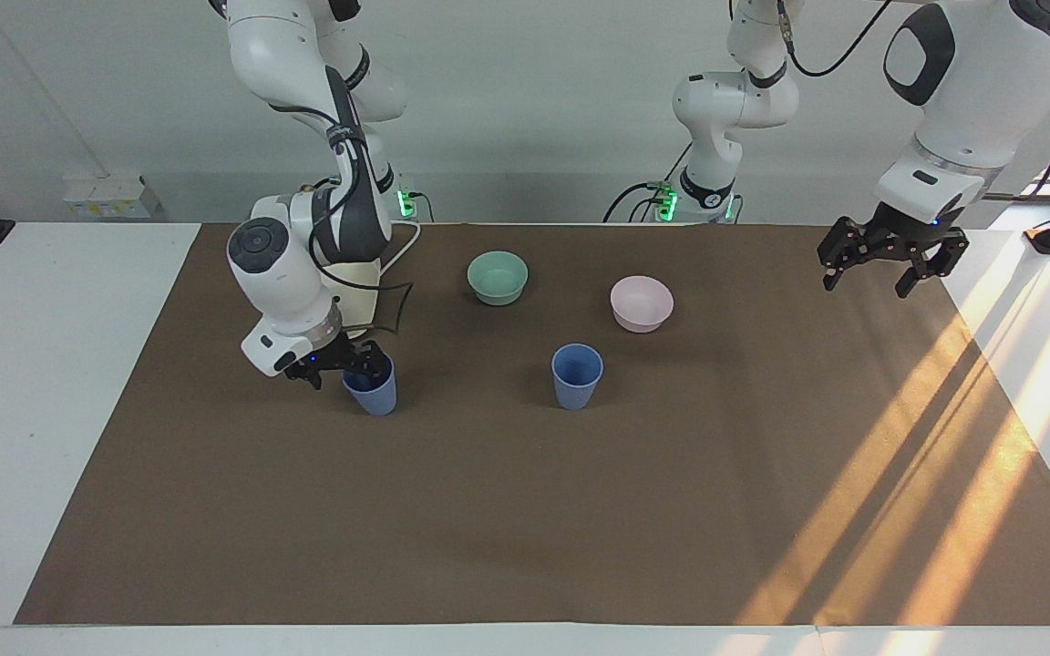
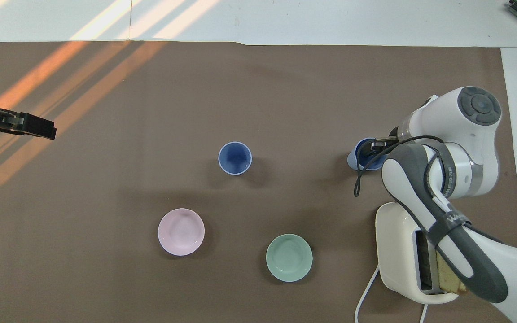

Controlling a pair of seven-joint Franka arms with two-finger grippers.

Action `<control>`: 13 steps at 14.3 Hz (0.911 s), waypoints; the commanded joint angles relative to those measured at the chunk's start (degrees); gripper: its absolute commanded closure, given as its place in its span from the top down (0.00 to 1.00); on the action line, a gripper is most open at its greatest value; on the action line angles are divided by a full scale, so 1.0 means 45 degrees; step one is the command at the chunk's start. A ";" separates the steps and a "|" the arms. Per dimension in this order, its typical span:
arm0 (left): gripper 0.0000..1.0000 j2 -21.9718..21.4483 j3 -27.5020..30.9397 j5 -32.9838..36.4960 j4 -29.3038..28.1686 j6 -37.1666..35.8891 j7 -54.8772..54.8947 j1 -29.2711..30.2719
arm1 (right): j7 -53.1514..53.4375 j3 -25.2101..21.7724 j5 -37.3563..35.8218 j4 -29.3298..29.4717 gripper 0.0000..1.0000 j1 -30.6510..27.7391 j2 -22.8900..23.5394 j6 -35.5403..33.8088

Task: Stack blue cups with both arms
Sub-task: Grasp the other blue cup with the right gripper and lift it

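Two blue cups stand upright on the brown mat. One cup (image 1: 577,375) stands in the middle, also in the overhead view (image 2: 234,158). The other cup (image 1: 375,396) stands toward the right arm's end, just past the toaster, and the overhead view (image 2: 357,156) shows part of it. My right gripper (image 1: 344,367) is low at this cup's rim with its fingers spread; in the overhead view the gripper (image 2: 375,150) covers part of the cup. My left gripper (image 1: 863,284) is open and empty, raised over the mat's edge at the left arm's end, also in the overhead view (image 2: 38,129).
A cream toaster (image 2: 395,251) with a bread slice (image 2: 449,273) in one slot stands near the robots, largely hidden by the right arm. A mint-green bowl (image 1: 497,276) and a pale pink bowl (image 1: 641,302) sit nearer to the robots than the middle cup.
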 commanded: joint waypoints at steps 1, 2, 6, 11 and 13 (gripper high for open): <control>1.00 -0.0988 -0.0115 0.0247 -0.0817 -0.0301 -0.0089 0.0123 | 0.1218 0.0040 0.0128 0.0010 0.00 0.0254 -0.0184 -0.0029; 1.00 -0.1185 -0.0115 0.0247 -0.0878 -0.0339 -0.0070 0.0123 | 0.1417 0.0040 0.0128 0.0089 0.00 0.0353 -0.0184 -0.0048; 1.00 -0.1011 -0.0115 0.0247 -0.0529 0.0127 0.0047 0.0143 | 0.1693 0.0040 0.0128 0.0731 0.00 0.0354 -0.0184 -0.0651; 1.00 -0.0758 -0.0115 0.0170 -0.0022 -0.0455 -0.0031 0.0162 | 0.2726 0.0196 0.0128 0.3070 0.00 0.0470 -0.0262 -0.3147; 1.00 -0.0640 -0.0115 0.0111 0.0273 -0.0691 -0.0031 0.0162 | 0.3427 0.0196 0.0109 0.4419 0.00 0.0976 -0.0146 -0.4320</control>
